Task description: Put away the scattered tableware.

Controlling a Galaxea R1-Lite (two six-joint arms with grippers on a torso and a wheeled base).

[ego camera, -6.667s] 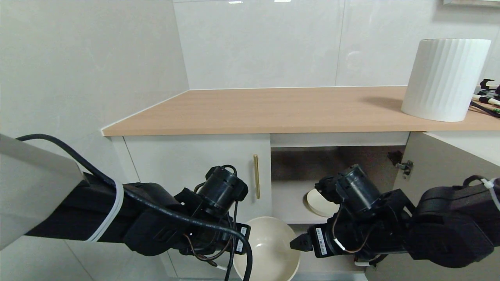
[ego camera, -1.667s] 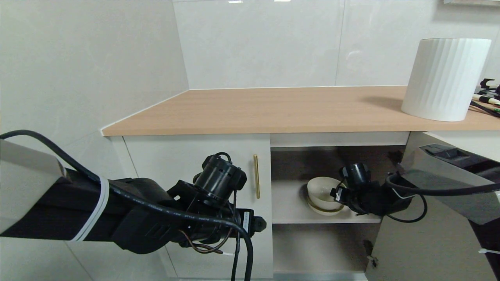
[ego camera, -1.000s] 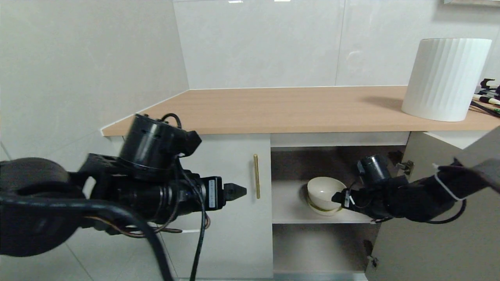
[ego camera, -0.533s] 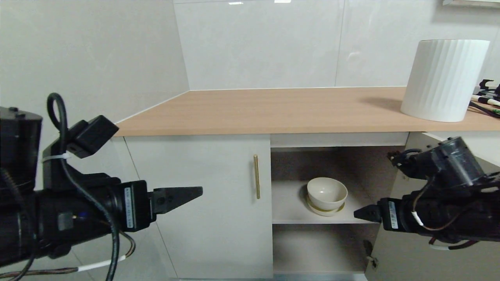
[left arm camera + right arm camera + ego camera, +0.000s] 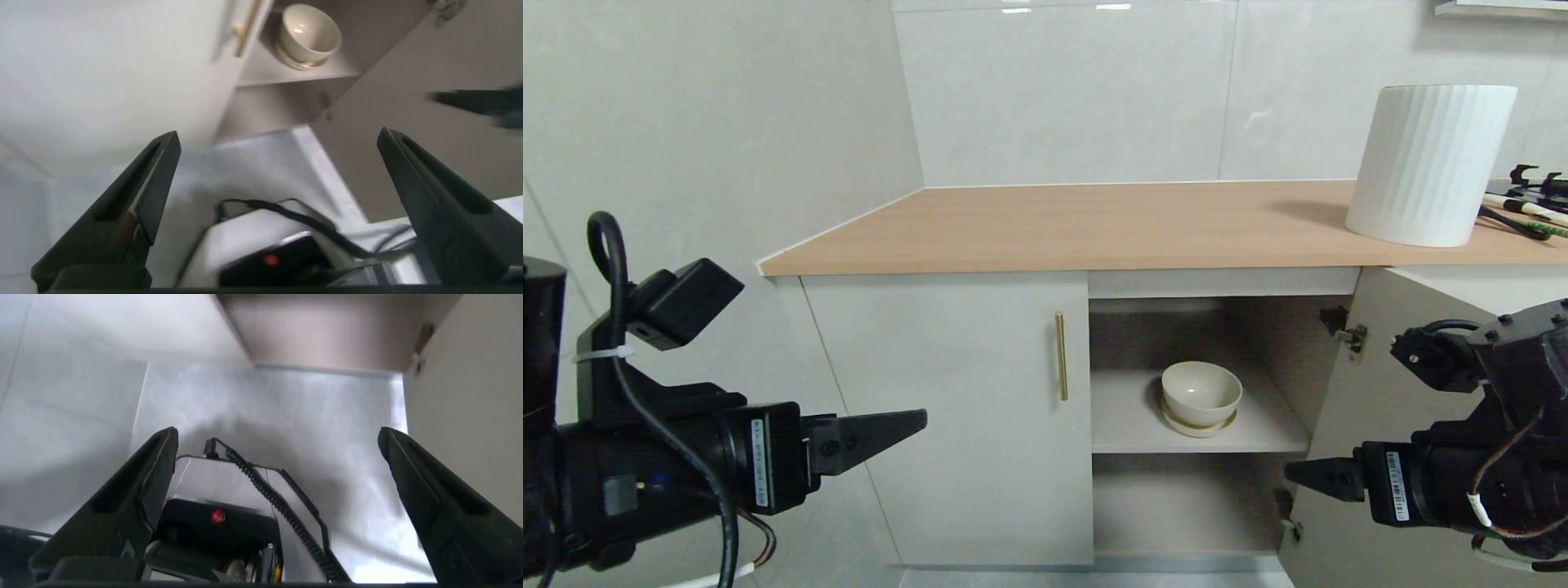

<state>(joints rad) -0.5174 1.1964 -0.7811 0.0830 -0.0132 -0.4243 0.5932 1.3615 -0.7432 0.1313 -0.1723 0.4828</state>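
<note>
Left wrist view first: how does the left pincer [image 5: 278, 143] stand?

— Spread wide, its two fingers far apart and nothing held. Pale floor [image 5: 327, 163] lies below the gap.

And the right pincer [image 5: 278, 437]?

— Equally wide and also empty, over the same floor and close in front of the open cabinet door [image 5: 1347, 408]. Whether it touches that door I cannot tell.

Where is the tableware from there?

— A cream bowl [image 5: 1201, 392] sits upright on a small plate [image 5: 1197, 428] on the upper shelf [image 5: 1127, 420] inside the cabinet. It lies ahead of both pincers and between them, higher than the right pincer's tips and well apart from each.

What faces each pincer?

— Ahead of the left pincer is the closed door [image 5: 947, 408]. Its slim brass handle [image 5: 1060, 355] runs along the edge next to the opening. The right pincer points toward the lower compartment [image 5: 1176, 506] beneath the shelf.

And above them?

— A wooden table [image 5: 1094, 224] tops the cabinet and runs back to a glossy tiled wall [image 5: 1054, 90]. Up over the right pincer, at the table's end, stands a white ribbed cylinder [image 5: 1429, 163] with pens [image 5: 1523, 208] just beyond it.

How much room is there?

— Open air spans the stretch between the two pincers in front of the cabinet. The side wall [image 5: 686, 122] rises close beside the left pincer. Bare shelf shows on either side of the bowl.
</note>
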